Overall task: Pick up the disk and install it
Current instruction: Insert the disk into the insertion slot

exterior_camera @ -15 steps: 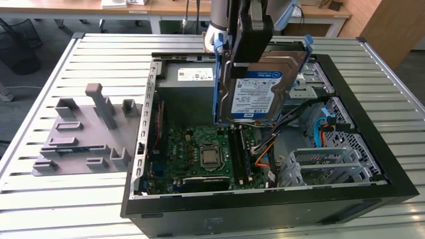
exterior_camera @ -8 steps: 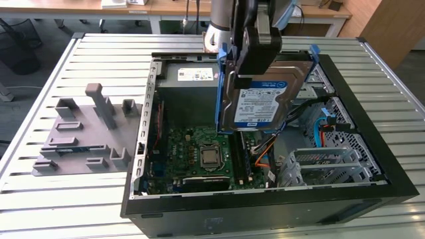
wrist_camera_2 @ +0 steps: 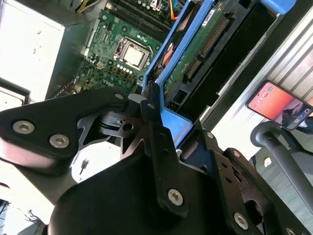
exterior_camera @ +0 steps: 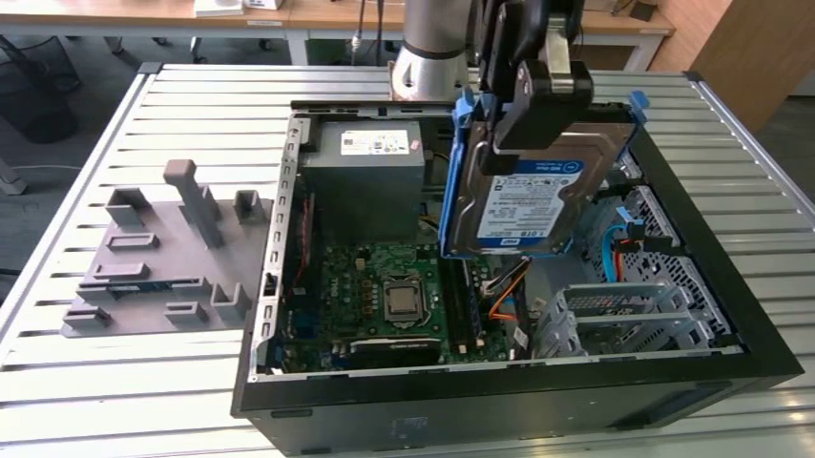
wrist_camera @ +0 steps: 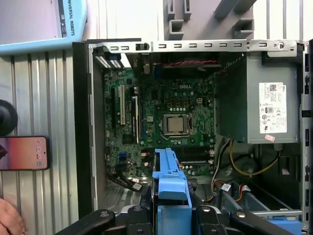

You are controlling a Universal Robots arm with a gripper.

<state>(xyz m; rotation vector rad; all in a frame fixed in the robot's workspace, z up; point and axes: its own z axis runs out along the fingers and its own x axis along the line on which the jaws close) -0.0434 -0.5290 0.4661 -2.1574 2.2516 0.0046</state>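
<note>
The claw (exterior_camera: 520,153) is clamped on the top edge of the disk (exterior_camera: 529,205) — its fingers (wrist_camera_2: 159,142) pinch the blue carrier frame, and the drive hangs label-out, slightly tilted, above the open computer case (exterior_camera: 510,405). Below the claw lie the motherboard (exterior_camera: 382,286) and the metal drive cage (exterior_camera: 624,315). The grey power-supply box (exterior_camera: 366,181) sits just beside the held disk, on the exterior view's left. Further that way a grey fixture block (exterior_camera: 159,262) rests on the slatted metal counter (exterior_camera: 114,401) — wooden desks (exterior_camera: 319,11) stand behind the arm
</note>
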